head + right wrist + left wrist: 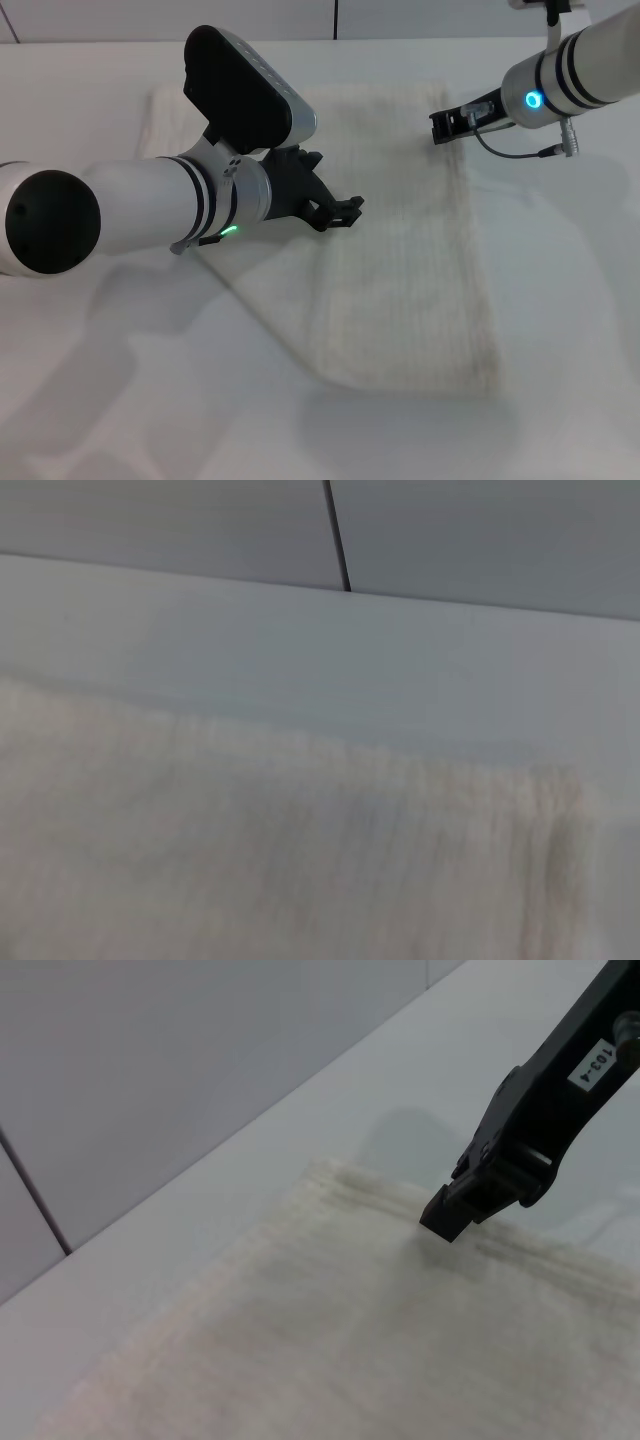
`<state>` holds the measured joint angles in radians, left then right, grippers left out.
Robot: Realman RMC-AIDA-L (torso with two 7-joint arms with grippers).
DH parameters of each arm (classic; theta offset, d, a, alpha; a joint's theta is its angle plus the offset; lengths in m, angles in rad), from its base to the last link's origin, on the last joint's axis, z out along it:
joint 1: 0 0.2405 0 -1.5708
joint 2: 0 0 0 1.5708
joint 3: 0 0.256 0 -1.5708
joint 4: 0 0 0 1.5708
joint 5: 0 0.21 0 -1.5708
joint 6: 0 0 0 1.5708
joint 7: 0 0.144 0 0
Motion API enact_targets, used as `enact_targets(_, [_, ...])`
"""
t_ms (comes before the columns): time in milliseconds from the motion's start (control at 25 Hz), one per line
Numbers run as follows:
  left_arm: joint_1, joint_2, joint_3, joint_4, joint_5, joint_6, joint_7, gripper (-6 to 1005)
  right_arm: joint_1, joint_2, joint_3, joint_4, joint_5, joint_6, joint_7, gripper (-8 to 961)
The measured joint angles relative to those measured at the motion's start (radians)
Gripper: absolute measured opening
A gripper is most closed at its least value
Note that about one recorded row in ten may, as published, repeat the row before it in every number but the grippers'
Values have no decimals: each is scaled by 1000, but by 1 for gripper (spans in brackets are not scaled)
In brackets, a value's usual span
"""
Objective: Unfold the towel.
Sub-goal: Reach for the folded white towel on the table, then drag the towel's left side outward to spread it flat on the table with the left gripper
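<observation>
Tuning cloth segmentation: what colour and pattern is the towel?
Cream-white towel with faint ribbed stripes, clearest in the head view.

Even, bright overhead light; soft arm shadows fall toward 6 o'clock on the table. The right wrist view is blurred throughout.

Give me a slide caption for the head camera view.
Folded towel on the white table; left gripper hovers over its middle, right gripper at its far right corner.
</observation>
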<state>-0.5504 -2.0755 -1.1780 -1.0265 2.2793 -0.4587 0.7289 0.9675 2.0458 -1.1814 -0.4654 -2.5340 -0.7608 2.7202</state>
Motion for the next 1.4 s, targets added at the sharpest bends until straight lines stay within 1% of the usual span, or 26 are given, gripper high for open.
enact_targets(360, [0,0,-2,12,0,6,0,779,7,2,0,30,0,16,-1,11])
enact_targets(880, [-4,0,0,21,0,13,0,778,7,4,-1,37,0,19,-2,14])
enact_targets(960, [-9,0,0,33,-1,17,0,778,7,4,-1,37,0,19,-8,14])
enact_targets(1080, [-57,-3,3,105,-47,21,0,778,7,4,-1,37,0,19,-11,15])
enact_targets(1160, [-66,-3,3,118,-54,21,0,778,7,4,-1,36,0,18,-12,15])
enact_targets(1400, [-67,-3,3,118,-55,24,0,778,7,5,-1,36,0,18,-12,16])
